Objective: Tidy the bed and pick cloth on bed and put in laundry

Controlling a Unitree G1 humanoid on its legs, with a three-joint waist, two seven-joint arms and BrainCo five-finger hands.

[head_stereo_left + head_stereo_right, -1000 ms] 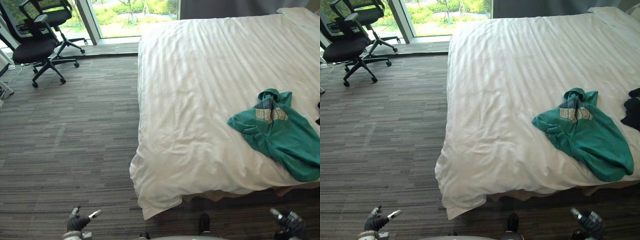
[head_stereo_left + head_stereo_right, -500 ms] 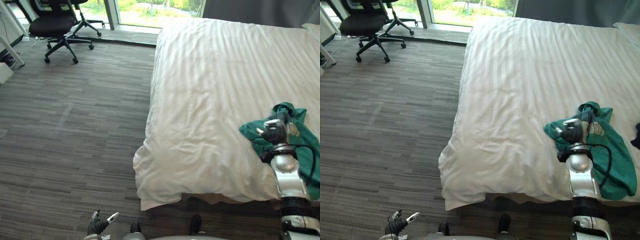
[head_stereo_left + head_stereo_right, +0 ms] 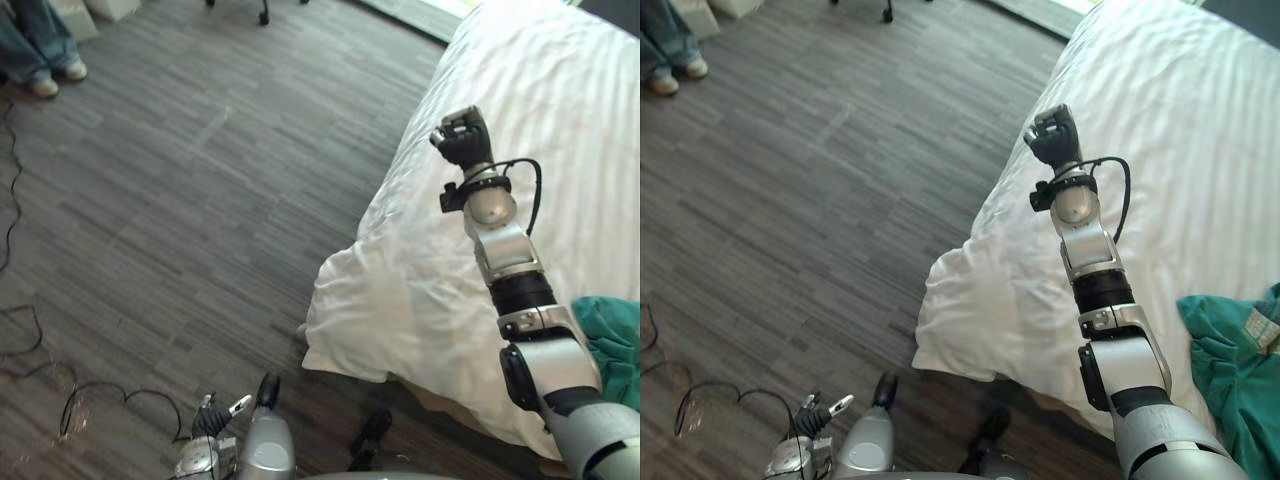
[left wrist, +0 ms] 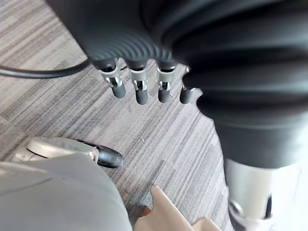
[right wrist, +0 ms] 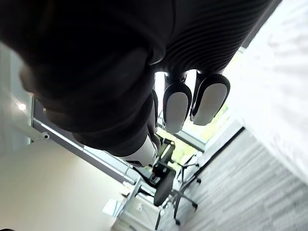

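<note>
Compared with half a second ago, the whole view has turned toward the floor (image 3: 180,200), so the camera has moved; the bed (image 3: 560,90) now lies from 1 to 4 o'clock. The right hand (image 3: 462,138) was in the air over the green cloth (image 3: 620,340) at that time; now it has left it and is lifted at 1 o'clock, above the white cover near the corner of the bed. In the right wrist view its fingertips (image 5: 176,107) are curled in with the pads turned back toward the wrist, and there is nothing between them. The green cloth is lying on the bed at 4 o'clock, crumpled, well apart from the right hand and just beside the upper part of that arm. The left hand (image 3: 212,420) remains low at 7 o'clock over the floor, and its fingers (image 4: 141,91) hang relaxed and carry nothing. A person's legs (image 3: 35,45) stand on the floor at 10 o'clock.
</note>
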